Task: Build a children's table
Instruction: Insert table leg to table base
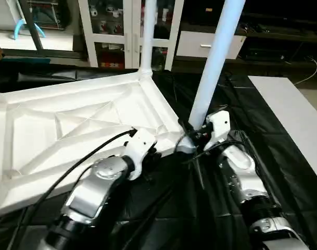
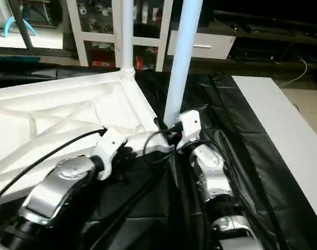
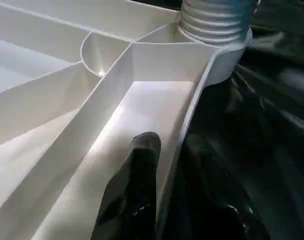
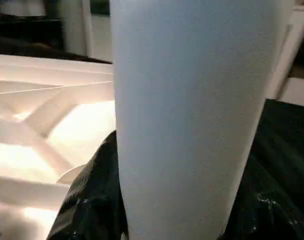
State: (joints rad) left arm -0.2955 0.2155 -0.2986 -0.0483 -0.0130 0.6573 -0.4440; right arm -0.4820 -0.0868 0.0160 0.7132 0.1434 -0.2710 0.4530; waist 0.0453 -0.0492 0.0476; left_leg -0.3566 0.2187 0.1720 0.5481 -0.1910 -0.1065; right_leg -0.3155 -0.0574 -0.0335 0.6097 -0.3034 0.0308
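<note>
Left eye view shows my upturned table top (image 1: pixel 70 125) with the far-corner leg (image 1: pixel 148 36) seated, my right claw (image 1: pixel 197 133) clamping the near-corner leg (image 1: pixel 215 62), my left claw (image 3: pixel 156 175) pinching the rim; remaining corners undecided.

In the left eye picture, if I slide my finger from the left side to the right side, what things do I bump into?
Table top → left gripper → leaning leg held by the right gripper → white flat board.
</note>
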